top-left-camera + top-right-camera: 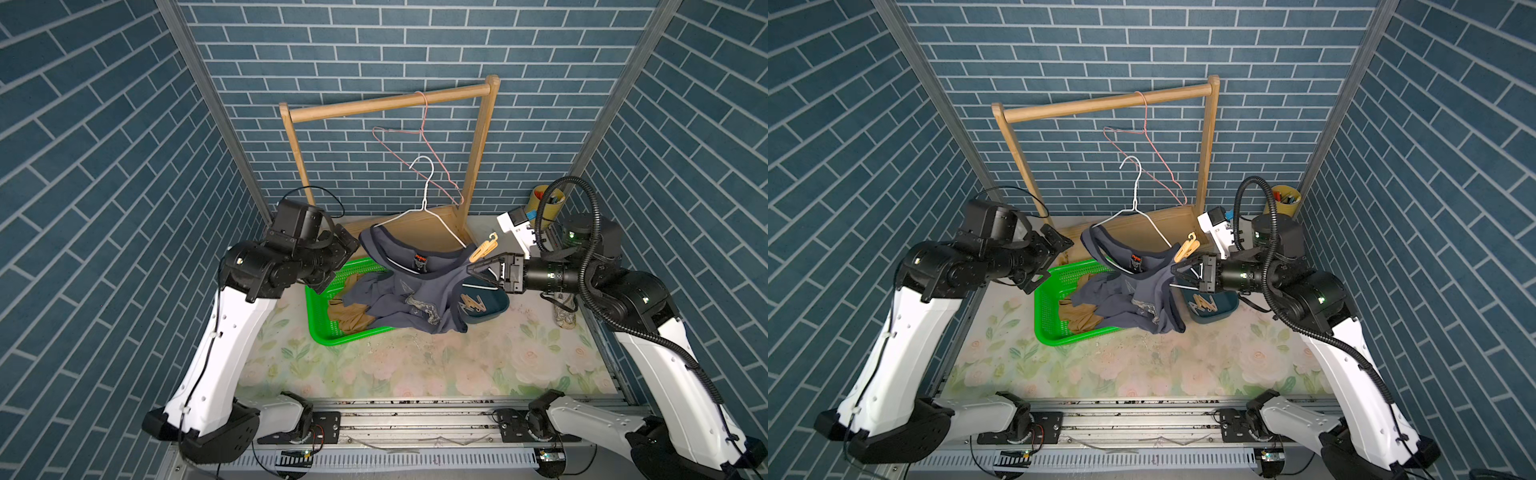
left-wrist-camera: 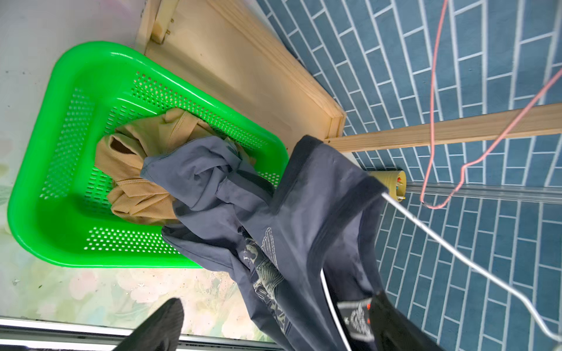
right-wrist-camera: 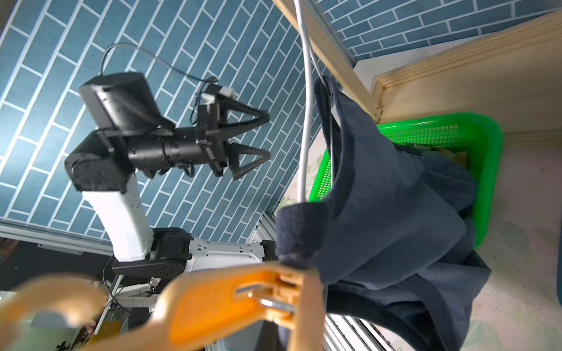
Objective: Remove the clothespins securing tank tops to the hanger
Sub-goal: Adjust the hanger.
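Above the tabletop point(image 1: 415, 374), in both top views, the right claw point(image 1: 478, 270) is closed on the right end of the white hanger point(image 1: 424, 195) and holds it off the wooden rack point(image 1: 395, 102). The grey tank top point(image 1: 415, 291) hangs from that hanger, with its lower part draped over the green basket point(image 1: 332, 338). The tan tank top point(image 1: 353, 318) lies in the basket, off the hanger. One clothespin point(image 1: 484, 249) remains clipped on the right strap, just above the right claw. Loose clothespins point(image 1: 473, 305) lie in the teal bin point(image 1: 505, 305). The left claw point(image 1: 338, 262) stands apart and empty beside the left strap.

Left wrist view: the left strap sits on the wire with no pin visible there. The tan tank top point(image 2: 133, 164) is bunched in the basket under grey cloth.

Right wrist view: the clothespin point(image 3: 219, 301) bites both strap and wire, its spring facing the camera. The left claw point(image 3: 268, 136) is seen wide apart, well clear of the pin.

Assessment: the step in hand appears to be removal of this last pin. Recommended practice is to keep the right claw's hold steady and bring the left claw across to the pin's tail ends, not its biting end. Squeeze fully before drawing it off along its own length, so the strap is not dragged. Then release it over the teal bin.
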`<action>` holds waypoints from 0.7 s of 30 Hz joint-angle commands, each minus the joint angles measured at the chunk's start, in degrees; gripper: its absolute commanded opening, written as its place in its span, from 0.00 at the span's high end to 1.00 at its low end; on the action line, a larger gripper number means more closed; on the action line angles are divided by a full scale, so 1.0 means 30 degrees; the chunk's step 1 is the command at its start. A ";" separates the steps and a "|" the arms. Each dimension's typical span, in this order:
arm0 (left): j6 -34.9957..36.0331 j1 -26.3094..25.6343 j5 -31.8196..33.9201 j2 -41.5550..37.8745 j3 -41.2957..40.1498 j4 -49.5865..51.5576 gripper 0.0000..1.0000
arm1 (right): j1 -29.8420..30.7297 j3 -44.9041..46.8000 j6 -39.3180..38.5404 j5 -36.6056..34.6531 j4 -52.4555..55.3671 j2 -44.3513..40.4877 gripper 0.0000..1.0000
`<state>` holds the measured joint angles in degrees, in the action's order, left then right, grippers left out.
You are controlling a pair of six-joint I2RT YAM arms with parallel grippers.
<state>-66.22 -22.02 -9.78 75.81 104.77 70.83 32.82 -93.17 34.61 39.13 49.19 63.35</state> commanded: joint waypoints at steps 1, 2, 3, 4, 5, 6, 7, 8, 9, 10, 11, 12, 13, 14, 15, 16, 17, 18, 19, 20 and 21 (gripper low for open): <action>0.0084 0.1129 -0.2321 0.0507 0.0872 -0.0365 0.05 | 0.0387 -0.0785 -0.0545 -0.0449 -0.1220 0.0374 1.00; 0.0125 0.1426 -0.2622 0.0775 0.1069 -0.0431 0.05 | 0.0510 -0.0939 -0.0601 -0.0447 -0.1221 0.0517 1.00; 0.0158 0.1669 -0.2952 0.1053 0.1279 -0.0515 0.06 | 0.0628 -0.1128 -0.0692 -0.0420 -0.1229 0.0696 1.00; 0.0187 0.1896 -0.3185 0.1311 0.1399 -0.0621 0.07 | 0.0740 -0.1301 -0.0753 -0.0418 -0.1213 0.0808 1.00; 0.0216 0.2099 -0.3411 0.1471 0.1454 -0.0738 0.08 | 0.0855 -0.1396 -0.0812 -0.0418 -0.1199 0.0963 1.00; 0.0194 0.2288 -0.3660 0.1648 0.1435 -0.0948 0.09 | 0.0987 -0.1507 -0.0843 -0.0418 -0.1198 0.1063 1.00; 0.0137 0.2451 -0.3889 0.1787 0.1336 -0.1258 0.10 | 0.1140 -0.1573 -0.0843 -0.0447 -0.1236 0.1176 1.00; 0.0058 0.2531 -0.4051 0.1872 0.1266 -0.1537 0.11 | 0.1289 -0.1609 -0.0843 -0.0498 -0.1257 0.1215 1.00; -0.0030 0.2592 -0.4122 0.2014 0.1185 -0.1781 0.12 | 0.1484 -0.1677 -0.0843 -0.0549 -0.1265 0.1258 1.00; -0.0102 0.2623 -0.4203 0.2158 0.1134 -0.2010 0.13 | 0.1666 -0.1649 -0.0843 -0.0635 -0.1299 0.1265 1.00; -0.0184 0.2657 -0.4325 0.2299 0.1096 -0.2217 0.13 | 0.1820 -0.1640 -0.0843 -0.0703 -0.1306 0.1265 1.00; -0.0291 0.2682 -0.4488 0.2458 0.1024 -0.2456 0.15 | 0.1963 -0.1619 -0.0858 -0.0792 -0.1330 0.1240 1.00; -0.0379 0.2746 -0.4574 0.2619 0.0952 -0.2696 0.18 | 0.2065 -0.1582 -0.0873 -0.0856 -0.1310 0.1251 1.00; -0.0423 0.2795 -0.4608 0.2719 0.0861 -0.2946 0.22 | 0.2164 -0.1604 -0.0873 -0.0908 -0.1285 0.1223 1.00; -0.0413 0.2893 -0.4648 0.2851 0.0820 -0.3243 0.27 | 0.2220 -0.1611 -0.0873 -0.0944 -0.1269 0.1208 1.00; -0.0353 0.3031 -0.4714 0.2979 0.0772 -0.3501 0.31 | 0.2300 -0.1694 -0.0898 -0.0946 -0.1213 0.1234 1.00; -0.0340 0.3156 -0.4842 0.3174 0.0837 -0.3695 0.32 | 0.2400 -0.1828 -0.0929 -0.0996 -0.1077 0.1268 1.00; -0.0297 0.3246 -0.5048 0.3390 0.0958 -0.3773 0.32 | 0.2521 -0.1995 -0.1011 -0.1078 -0.0952 0.1310 1.00; -0.0240 0.3331 -0.5194 0.3650 0.1079 -0.3775 0.32 | 0.2619 -0.2118 -0.1097 -0.1134 -0.0835 0.1310 1.00; -0.0172 0.3362 -0.5373 0.3955 0.1270 -0.3772 0.33 | 0.2717 -0.2225 -0.1176 -0.1192 -0.0698 0.1302 1.00; -0.0124 0.3378 -0.5542 0.4199 0.1401 -0.3804 0.33 | 0.2811 -0.2301 -0.1289 -0.1287 -0.0612 0.1301 1.00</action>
<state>-67.31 -12.60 -24.34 86.67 107.72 61.08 40.34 -97.41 33.67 35.92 48.73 67.70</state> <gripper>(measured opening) 0.674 0.068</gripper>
